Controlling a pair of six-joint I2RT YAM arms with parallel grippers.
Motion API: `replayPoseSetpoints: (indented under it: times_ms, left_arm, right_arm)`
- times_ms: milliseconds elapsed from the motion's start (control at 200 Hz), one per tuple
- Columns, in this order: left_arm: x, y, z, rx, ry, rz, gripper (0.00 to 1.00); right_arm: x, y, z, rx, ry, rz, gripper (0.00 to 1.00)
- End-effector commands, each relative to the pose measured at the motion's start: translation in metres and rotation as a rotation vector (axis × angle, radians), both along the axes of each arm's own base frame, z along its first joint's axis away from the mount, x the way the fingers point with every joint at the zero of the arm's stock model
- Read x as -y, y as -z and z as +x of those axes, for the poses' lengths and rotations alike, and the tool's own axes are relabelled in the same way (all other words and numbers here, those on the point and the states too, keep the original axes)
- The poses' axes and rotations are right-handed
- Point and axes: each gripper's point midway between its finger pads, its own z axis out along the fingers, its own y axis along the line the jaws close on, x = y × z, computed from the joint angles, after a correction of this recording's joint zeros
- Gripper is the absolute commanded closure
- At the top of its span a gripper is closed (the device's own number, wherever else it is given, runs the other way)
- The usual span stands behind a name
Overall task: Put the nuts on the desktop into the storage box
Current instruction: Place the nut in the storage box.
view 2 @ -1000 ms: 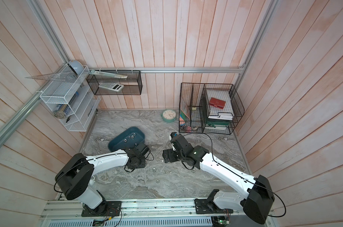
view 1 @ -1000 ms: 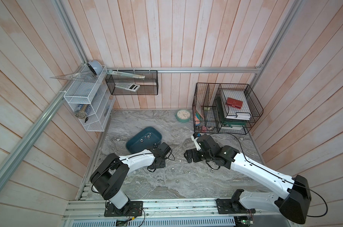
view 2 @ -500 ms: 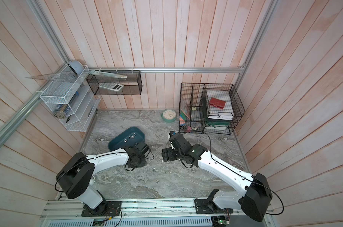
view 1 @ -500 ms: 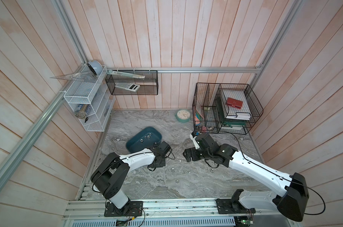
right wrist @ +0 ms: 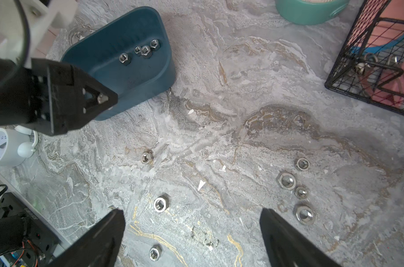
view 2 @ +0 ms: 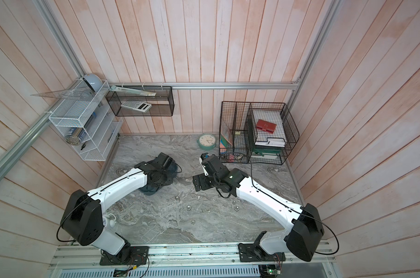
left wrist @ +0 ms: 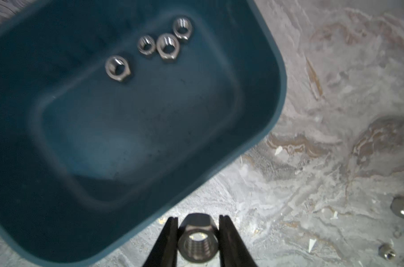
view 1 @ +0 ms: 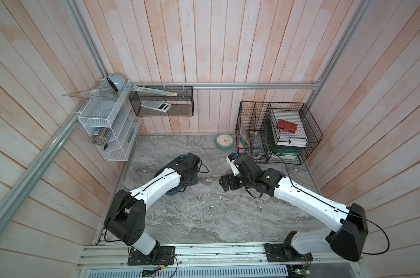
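Observation:
My left gripper (left wrist: 198, 218) is shut on a silver nut (left wrist: 198, 240), held well above the desktop (left wrist: 312, 138) beside the rim of the teal storage box (left wrist: 278, 92). The right wrist view shows that same grip (right wrist: 101, 98) at the box (right wrist: 166, 69). Several nuts (left wrist: 167, 46) lie inside the box. More nuts lie loose on the desktop, one group (right wrist: 286, 181) and scattered ones (right wrist: 161, 204); the top views show them too (view 1: 211, 207). My right gripper (right wrist: 191, 213) stands open above bare desktop, holding nothing. The left arm hides most of the box (view 1: 173, 192) in both top views.
A mint-green clock (view 1: 224, 141) and black wire baskets (view 1: 278, 133) stand at the back right. A white wire shelf (view 1: 108, 127) hangs on the left wall. A small white clock (right wrist: 2, 148) sits near the left arm's base.
My left gripper has closed on a nut and drawn back-left toward the box with it. The right arm has shifted slightly toward the middle, still open.

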Motion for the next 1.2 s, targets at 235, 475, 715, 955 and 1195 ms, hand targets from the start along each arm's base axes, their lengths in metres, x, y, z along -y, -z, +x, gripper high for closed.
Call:
replayPoseSetpoints:
  times_ms: [235,475,715,955,1195]
  left_arm:
    - [-0.068,0.006,0.028,-0.031,-0.103,0.029,0.72]
    - [-0.095,0.034,0.043,-0.077,-0.161,0.037,0.71]
    - [-0.107,0.057,0.053,-0.107,-0.18,0.048,0.71]
    - [-0.11,0.067,0.069,-0.103,-0.173,0.062,0.7]
    - [-0.111,0.076,0.083,-0.107,-0.169,0.06,0.68]
  right_arm:
    - [-0.013,-0.009,0.028,0.024,-0.02,-0.011,0.02]
    - [-0.02,-0.007,0.042,0.011,-0.025,-0.011,0.02]
    - [-0.024,-0.005,0.051,-0.009,-0.035,-0.007,0.02]
    - [-0.025,-0.003,0.057,-0.021,-0.034,-0.007,0.02]
    - [-0.024,-0.001,0.06,-0.026,-0.026,-0.01,0.02]
